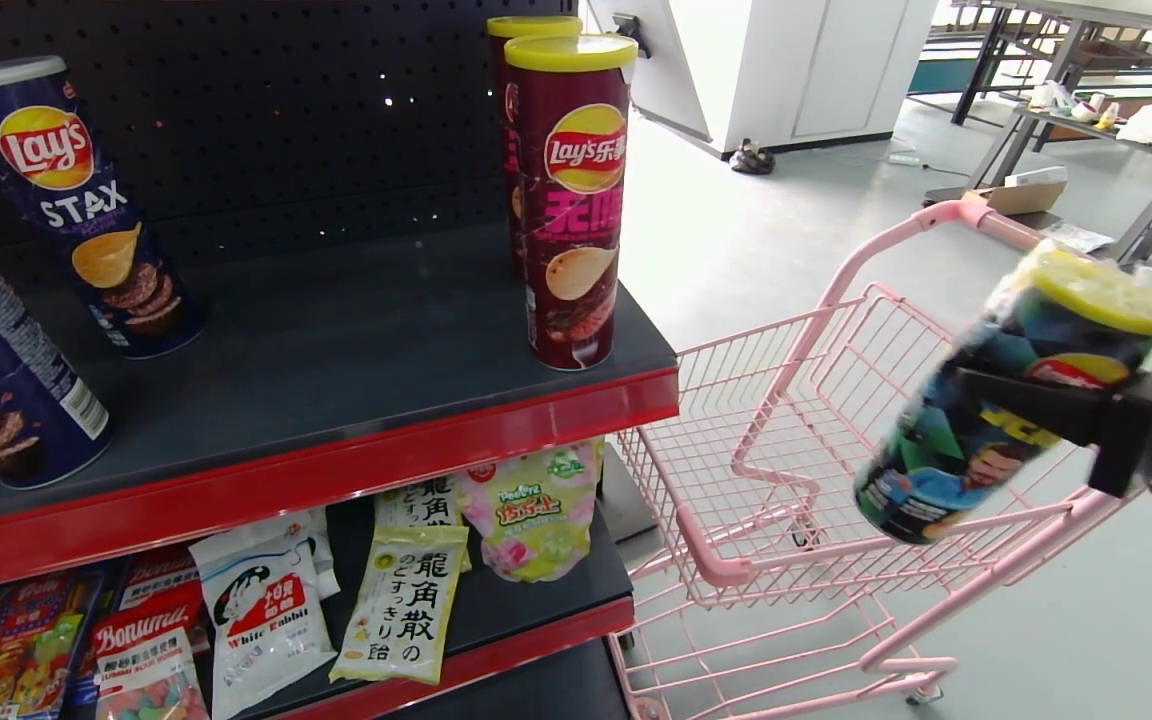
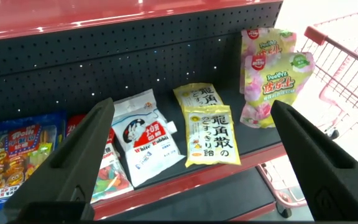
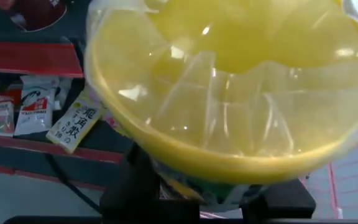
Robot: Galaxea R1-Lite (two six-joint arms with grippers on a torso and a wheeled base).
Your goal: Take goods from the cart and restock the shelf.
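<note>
My right gripper [image 1: 1056, 410] is shut on a chip can [image 1: 996, 410] with a yellow lid [image 3: 229, 81] and a blue-green printed wrap. It holds the can tilted above the pink cart [image 1: 786, 480], to the right of the shelf. The upper shelf [image 1: 336, 370] carries two maroon chip cans [image 1: 571, 200] at its right end and two dark blue cans [image 1: 66, 200] at its left. My left gripper [image 2: 185, 155] is open with nothing between its fingers, in front of the lower shelf [image 2: 185, 180] with its snack bags.
The lower shelf holds several bags: a white candy bag [image 1: 266, 610], a yellow lozenge bag [image 1: 406, 610] and a green-pink pouch [image 1: 536, 510]. The middle of the upper shelf is bare. Tables [image 1: 1086, 110] and a white cabinet [image 1: 796, 60] stand behind the cart.
</note>
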